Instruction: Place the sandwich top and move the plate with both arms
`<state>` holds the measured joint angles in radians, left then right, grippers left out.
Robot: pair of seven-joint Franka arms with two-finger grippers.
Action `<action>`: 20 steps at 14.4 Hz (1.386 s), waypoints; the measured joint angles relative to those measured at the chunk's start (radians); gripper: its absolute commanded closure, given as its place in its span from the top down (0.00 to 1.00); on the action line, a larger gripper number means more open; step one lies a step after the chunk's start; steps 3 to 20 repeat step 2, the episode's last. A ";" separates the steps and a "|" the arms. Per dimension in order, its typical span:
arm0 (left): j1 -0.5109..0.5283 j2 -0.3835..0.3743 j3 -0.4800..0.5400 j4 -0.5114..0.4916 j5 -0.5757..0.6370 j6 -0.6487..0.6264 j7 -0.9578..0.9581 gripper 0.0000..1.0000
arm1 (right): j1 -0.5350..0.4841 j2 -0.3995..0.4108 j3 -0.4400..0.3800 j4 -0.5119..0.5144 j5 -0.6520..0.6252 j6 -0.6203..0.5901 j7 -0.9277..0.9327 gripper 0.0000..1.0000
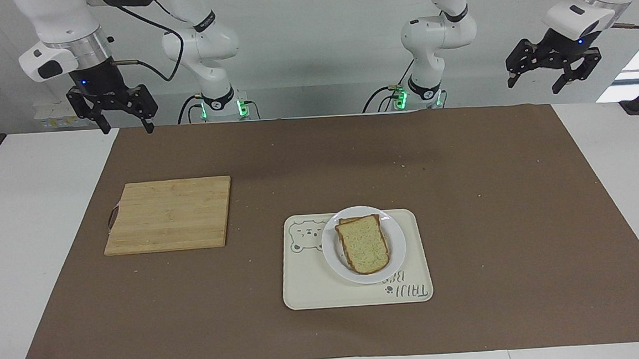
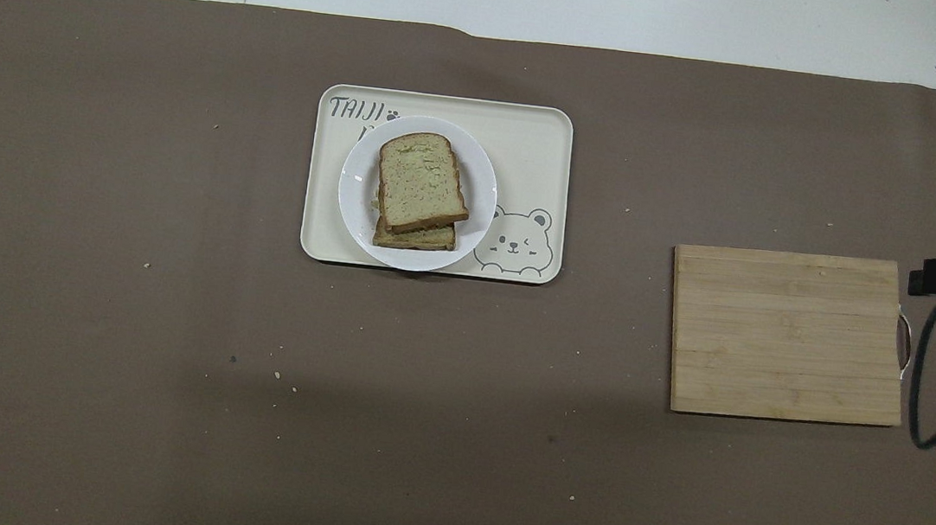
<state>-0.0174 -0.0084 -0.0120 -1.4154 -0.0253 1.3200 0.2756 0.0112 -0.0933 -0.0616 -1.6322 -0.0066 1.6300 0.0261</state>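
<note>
facing view, item list as i read it from my desk. sandwich top (image 1: 363,244): pale speckled slice, brown crust, lying flat on a lower slice, skewed a little so the lower crust shows at its 12 o'clock edge. plate (image 1: 396,240): small, round, white, carrying the stack; it sits on the cream bear tray (image 1: 315,285), toward the tray's 3 o'clock end. cutting board (image 1: 169,214): bare wood, well apart from the tray at its 9 o'clock. right gripper (image 1: 123,123): raised over the mat's 11 o'clock corner, fingers spread, nothing held. left gripper (image 1: 534,81): raised off the 1 o'clock corner, fingers spread, nothing held.

overhead view. sandwich top (image 2: 422,181) rests on the lower slice, whose crust peeks out at 6 o'clock. plate (image 2: 485,186) covers the tray's (image 2: 537,144) 9 o'clock half, hiding part of the lettering. cutting board (image 2: 789,334) lies at the tray's 4 o'clock. only a dark tip of each gripper shows at the frame's 9 and 3 o'clock edges.

handling, my judgement: both steps look done, arms parked. the bread is soft and light, would crush under a hard pinch; take it by the crust edges. the plate is stiff, glazed, likely slippery; i would grip the rim at 3 and 9 o'clock, one arm each, and keep it level.
</note>
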 measured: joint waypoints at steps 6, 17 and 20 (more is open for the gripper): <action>-0.001 0.001 -0.003 0.004 0.000 -0.003 0.000 1.00 | 0.000 0.000 0.000 0.000 0.000 0.000 0.000 1.00; -0.001 0.001 -0.003 0.004 0.000 -0.003 0.000 1.00 | 0.000 0.000 0.000 0.000 0.000 0.000 0.000 1.00; -0.001 0.001 -0.003 0.004 0.000 -0.003 0.000 1.00 | 0.000 0.000 0.000 0.000 0.000 0.000 0.000 1.00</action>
